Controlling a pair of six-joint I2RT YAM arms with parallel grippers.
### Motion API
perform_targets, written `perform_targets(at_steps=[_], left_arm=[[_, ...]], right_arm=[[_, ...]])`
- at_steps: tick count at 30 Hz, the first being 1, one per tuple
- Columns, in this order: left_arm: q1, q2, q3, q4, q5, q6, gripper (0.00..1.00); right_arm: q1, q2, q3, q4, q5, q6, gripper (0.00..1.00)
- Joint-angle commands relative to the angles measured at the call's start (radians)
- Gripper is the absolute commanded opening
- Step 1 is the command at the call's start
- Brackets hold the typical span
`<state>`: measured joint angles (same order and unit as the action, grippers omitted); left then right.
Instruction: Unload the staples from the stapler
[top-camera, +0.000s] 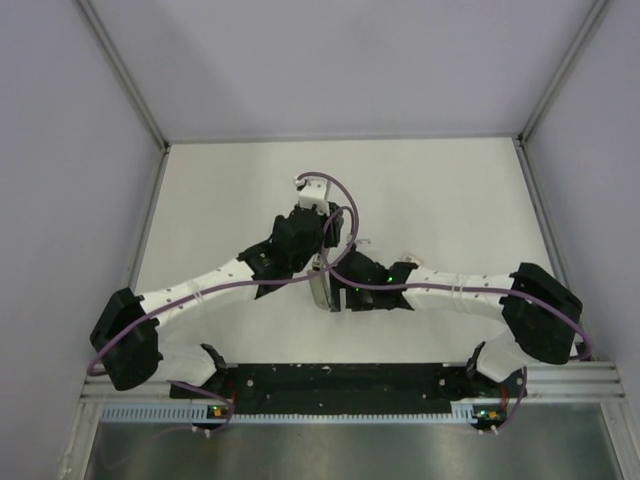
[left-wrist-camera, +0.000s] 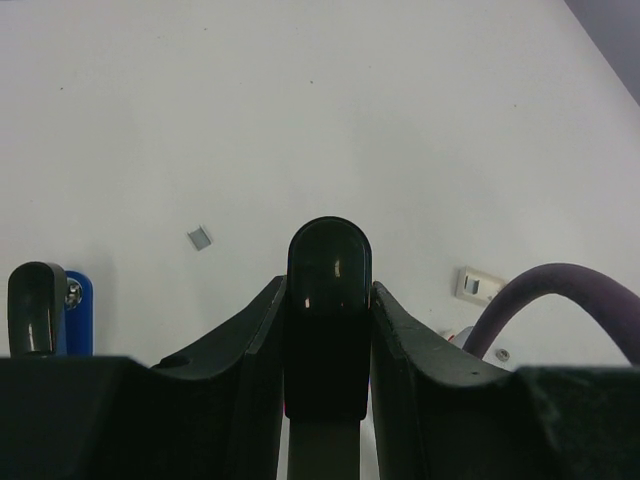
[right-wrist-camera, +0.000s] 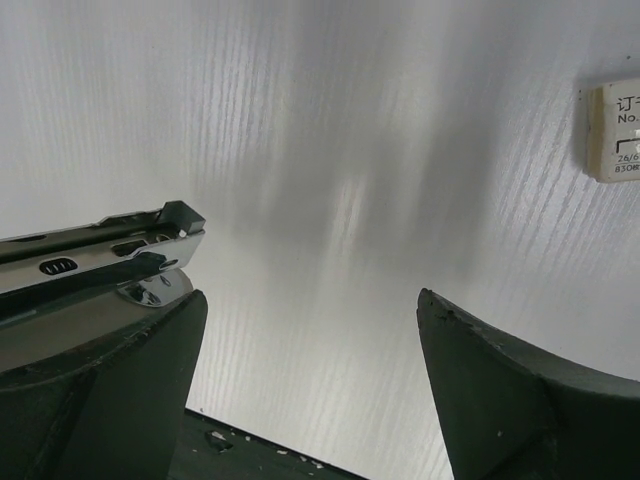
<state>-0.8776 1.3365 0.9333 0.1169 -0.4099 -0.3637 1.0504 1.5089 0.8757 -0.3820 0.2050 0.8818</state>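
The stapler (top-camera: 322, 285) stands open between the two arms at mid-table. My left gripper (left-wrist-camera: 328, 292) is shut on its black rounded top arm (left-wrist-camera: 329, 262); in the top view that gripper (top-camera: 312, 255) sits just above the stapler. My right gripper (right-wrist-camera: 310, 305) is open, and its left finger (right-wrist-camera: 110, 370) lies right under the stapler's shiny metal magazine (right-wrist-camera: 100, 250). In the top view it (top-camera: 338, 292) is beside the stapler. A tiny grey metallic piece (left-wrist-camera: 200, 238), seemingly staples, lies loose on the table ahead of the left gripper.
A small whitish staple box (right-wrist-camera: 612, 130) lies on the table, also in the left wrist view (left-wrist-camera: 480, 285). A blue and black object (left-wrist-camera: 60, 305) stands at the left. A purple cable (left-wrist-camera: 560, 290) loops at the right. Grey walls (top-camera: 100, 150) enclose the table.
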Motion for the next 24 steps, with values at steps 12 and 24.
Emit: perform_targets(at_steps=[12, 24], left_arm=[[-0.006, 0.047, 0.142, -0.028, -0.032, -0.035, 0.00], [0.045, 0.213, 0.167, -0.036, 0.003, -0.092, 0.00]], right_arm=[[0.000, 0.051, 0.054, 0.156, -0.148, -0.041, 0.87], [0.002, 0.039, -0.003, 0.212, -0.181, -0.021, 0.87]])
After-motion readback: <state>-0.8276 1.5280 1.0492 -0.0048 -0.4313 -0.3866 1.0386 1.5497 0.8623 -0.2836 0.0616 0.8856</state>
